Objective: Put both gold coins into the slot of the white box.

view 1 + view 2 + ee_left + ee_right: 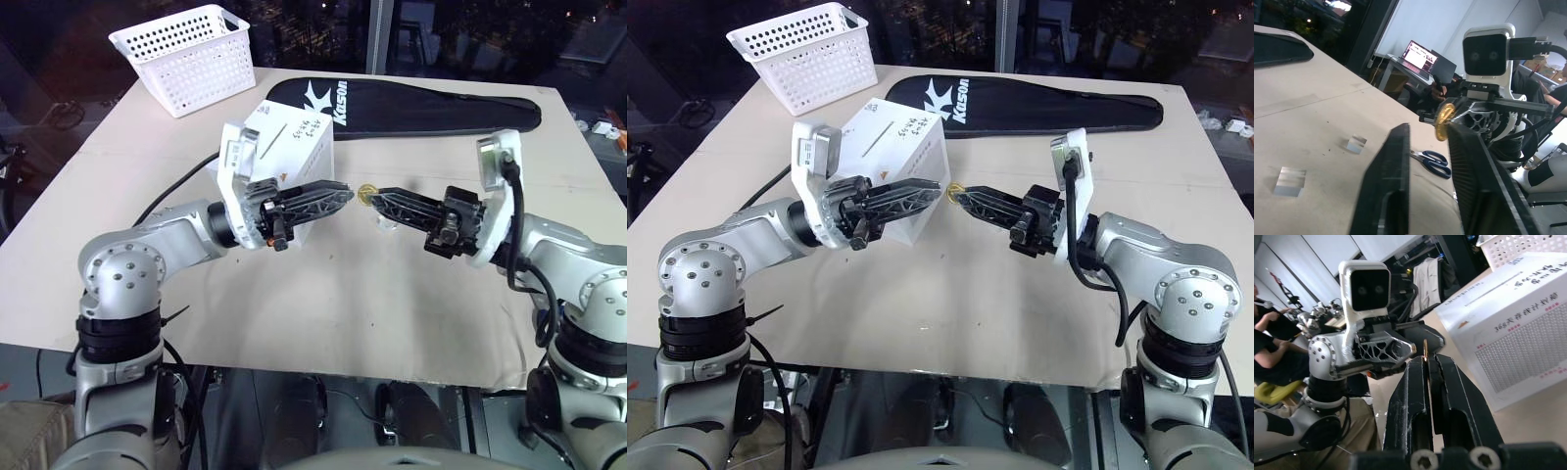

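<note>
Your right gripper pinches a coin at its tips; bring the part-open left gripper squarely around it before you release.

A robotics lab or office: a big beige tabletop, an open laptop on a desk beyond its edge, seated people working nearby.

The pale desk carries a white basket, the white box, a black racket case, scissors and what look like two small clear blocks.
</note>
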Tool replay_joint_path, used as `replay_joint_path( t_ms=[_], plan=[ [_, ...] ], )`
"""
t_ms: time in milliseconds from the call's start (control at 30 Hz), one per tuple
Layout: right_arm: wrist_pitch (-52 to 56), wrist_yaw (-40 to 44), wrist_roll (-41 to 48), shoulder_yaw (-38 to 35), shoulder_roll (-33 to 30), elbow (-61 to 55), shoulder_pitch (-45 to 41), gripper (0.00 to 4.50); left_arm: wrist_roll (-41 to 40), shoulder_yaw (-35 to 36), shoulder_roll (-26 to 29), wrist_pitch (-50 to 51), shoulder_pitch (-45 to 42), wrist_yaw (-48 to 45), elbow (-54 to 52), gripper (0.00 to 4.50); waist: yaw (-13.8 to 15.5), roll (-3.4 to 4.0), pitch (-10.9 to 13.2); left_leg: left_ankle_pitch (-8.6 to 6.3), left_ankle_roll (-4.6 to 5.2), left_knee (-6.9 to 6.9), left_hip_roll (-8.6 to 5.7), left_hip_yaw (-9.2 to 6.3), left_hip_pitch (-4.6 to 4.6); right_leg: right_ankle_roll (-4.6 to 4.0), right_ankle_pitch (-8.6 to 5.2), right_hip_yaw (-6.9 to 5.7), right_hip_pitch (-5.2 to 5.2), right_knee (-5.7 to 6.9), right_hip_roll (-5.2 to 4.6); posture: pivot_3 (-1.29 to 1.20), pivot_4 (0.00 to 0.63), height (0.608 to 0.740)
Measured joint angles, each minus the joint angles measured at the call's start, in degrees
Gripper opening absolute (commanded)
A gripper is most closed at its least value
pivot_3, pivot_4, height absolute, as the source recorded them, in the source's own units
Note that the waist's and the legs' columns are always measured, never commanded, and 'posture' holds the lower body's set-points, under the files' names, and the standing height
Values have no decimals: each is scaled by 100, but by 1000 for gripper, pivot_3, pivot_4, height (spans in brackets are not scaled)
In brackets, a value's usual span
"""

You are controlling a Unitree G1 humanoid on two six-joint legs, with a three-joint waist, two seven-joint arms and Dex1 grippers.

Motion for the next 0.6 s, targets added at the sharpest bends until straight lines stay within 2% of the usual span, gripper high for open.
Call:
replay_joint_path(
  t_ms=[600],
  plan=[
    [-637, -215, 501, 618, -424, 67, 26, 0, -380, 6, 41, 108, 2, -43, -4, 1177, 2, 0, 0, 0, 0, 0, 0, 0, -1, 0, 0, 0, 0, -2, -1, 0, 150, 740]
  ],
)
